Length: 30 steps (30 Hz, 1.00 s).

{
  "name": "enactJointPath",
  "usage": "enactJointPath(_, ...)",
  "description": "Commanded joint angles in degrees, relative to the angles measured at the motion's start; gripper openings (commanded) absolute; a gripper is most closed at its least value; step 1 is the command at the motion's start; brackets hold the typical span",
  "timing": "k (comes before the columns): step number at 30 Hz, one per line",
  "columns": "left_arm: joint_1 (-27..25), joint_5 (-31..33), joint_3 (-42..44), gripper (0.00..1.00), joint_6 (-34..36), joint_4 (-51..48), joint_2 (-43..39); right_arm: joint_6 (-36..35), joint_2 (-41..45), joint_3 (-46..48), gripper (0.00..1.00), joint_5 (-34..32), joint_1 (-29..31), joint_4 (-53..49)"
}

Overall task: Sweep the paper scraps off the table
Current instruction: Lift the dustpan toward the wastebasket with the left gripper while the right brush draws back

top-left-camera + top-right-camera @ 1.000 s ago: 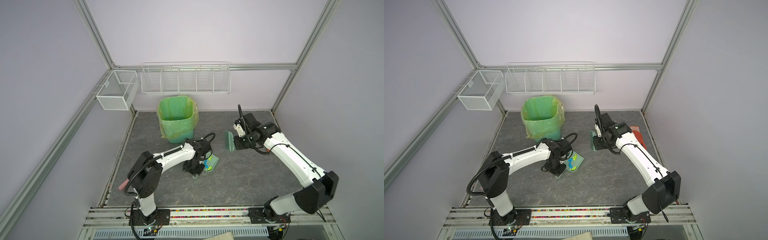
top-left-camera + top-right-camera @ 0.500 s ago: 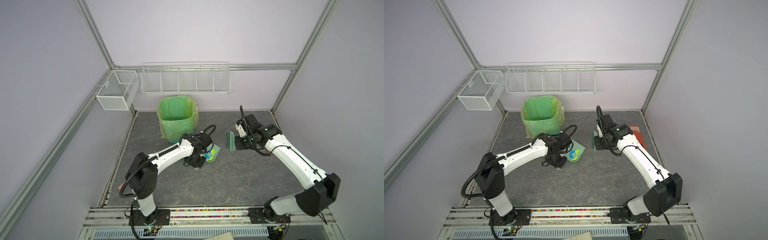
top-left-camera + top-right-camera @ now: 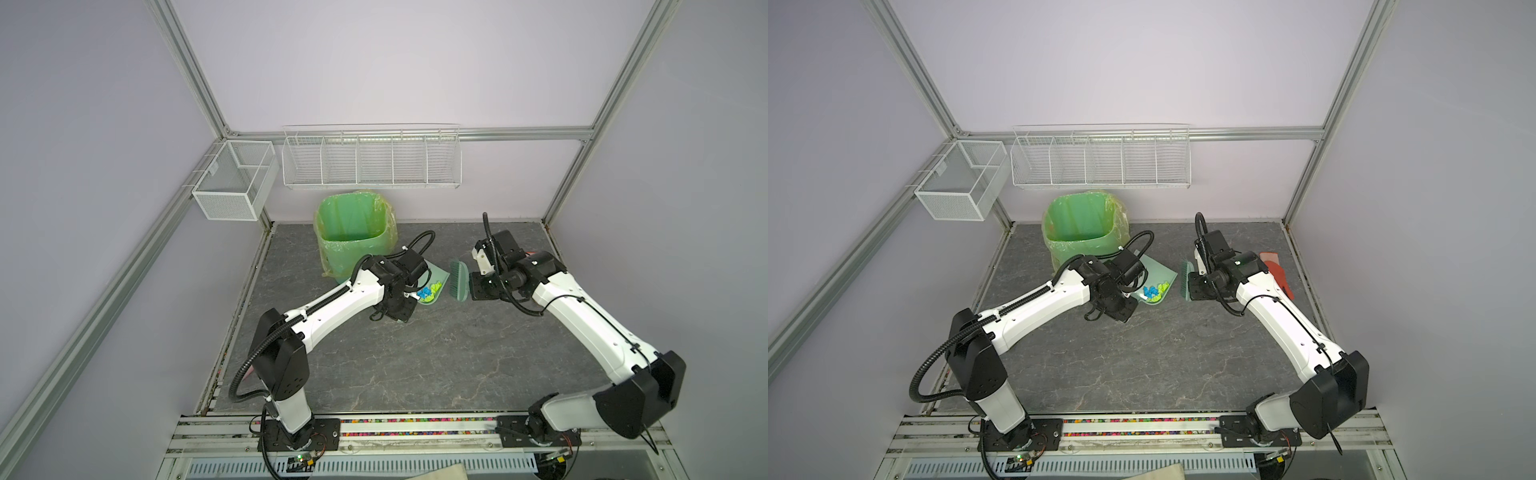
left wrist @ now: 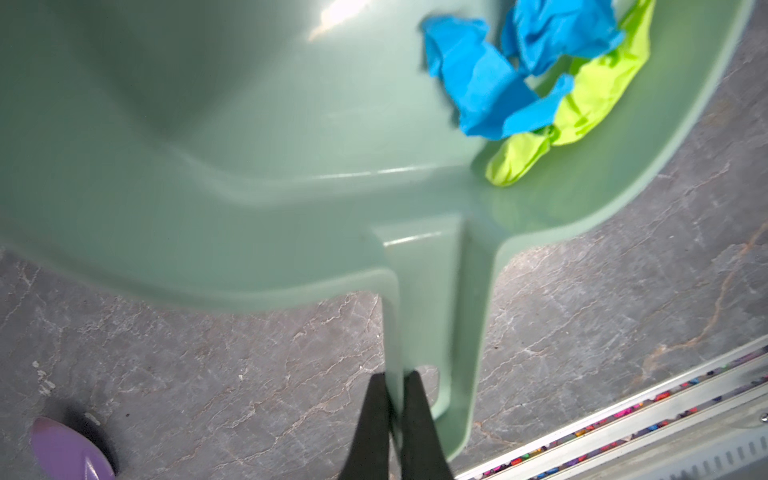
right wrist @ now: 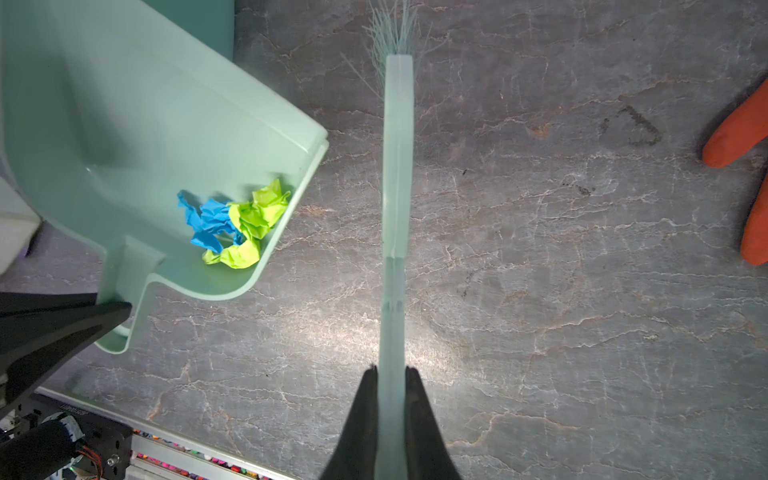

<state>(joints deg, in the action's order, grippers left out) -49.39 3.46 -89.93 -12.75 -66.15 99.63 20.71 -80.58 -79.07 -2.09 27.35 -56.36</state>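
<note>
Left pincer (image 4: 392,380) clamps dustpan (image 4: 249,187) handle, scraps (image 4: 498,91) heaped in its pan; bin (image 3: 336,249) just behind, nearest my left arm (image 3: 340,303). Right pincer (image 5: 390,372) grips brush (image 5: 398,166), apart.

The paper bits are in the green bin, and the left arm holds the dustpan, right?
No. The blue and lime-green paper scraps lie in the pale green plastic dustpan, not the green-bagged bin; the right wrist view shows it. The left fingers hold it.

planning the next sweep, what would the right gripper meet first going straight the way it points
Probably bare table, though depth is unclear: the right gripper is shut on the brush, whose bristles lead toward it. The dustpan and orange glove lie off to either side.
</note>
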Motion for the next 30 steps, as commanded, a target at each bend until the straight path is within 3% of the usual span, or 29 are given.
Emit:
enactJointPath(1, 0.3, 1.3, -2.2, 0.0, 0.7, -1.6, 0.2, 1.3, 2.0, 1.3, 0.07, -0.2, -0.3, 1.1)
enactJointPath(21, 0.2, 4.5, -13.1, 0.0, 3.1, -7.8, 2.6, 2.8, 8.3, 5.6, 0.07, -6.8, -0.8, 4.5)
enactJointPath(30, 0.3, 12.3, -19.7, 0.0, 3.4, -13.5, 2.8, 3.1, 9.2, 7.7, 0.07, -6.2, -0.9, 4.8)
